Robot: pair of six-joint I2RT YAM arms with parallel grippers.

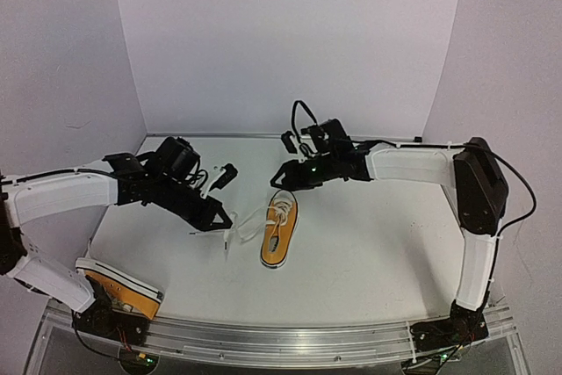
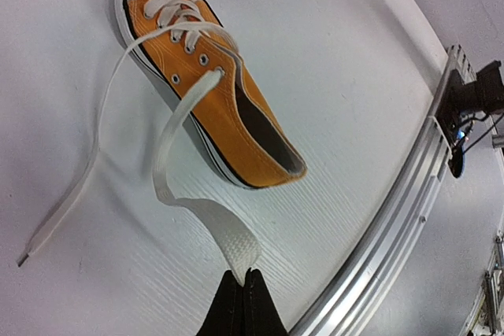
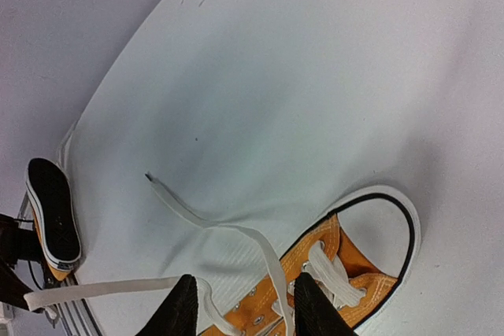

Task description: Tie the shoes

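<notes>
The left arm comes in from 9 o'clock of the table [image 1: 378,252], its white-shelled forearm level and its black wrist pitched down toward 4 o'clock. The left gripper [image 2: 242,279] is pressed shut, pinching the end of a held lace [image 2: 224,234], a flat woven white ribbon that rises in a twisted band from the upper eyelets. The right arm stands up from its base at 5 o'clock, folds at a black elbow and sends its white forearm toward 9 o'clock. The right gripper [image 3: 246,304] hangs over the forefoot, its dark tapered fingers [image 3: 183,308] spread with laces passing between them and nothing clamped. The centre shoe [image 1: 279,233] lies upright mid-table, toe toward 12 o'clock and heel toward 6. It is orange-yellow canvas with metal eyelets, a smooth white rubber toe cap and a white sole edged with a thin black line. Its loose lace [image 2: 90,159] trails limp across the matt white surface toward 9 o'clock. The second shoe [image 1: 120,287] rests tipped on its side at 8 o'clock, by the near-left corner, its dark outsole showing in the right wrist view. A ribbed aluminium rail [image 2: 394,222] runs along the near edge.
</notes>
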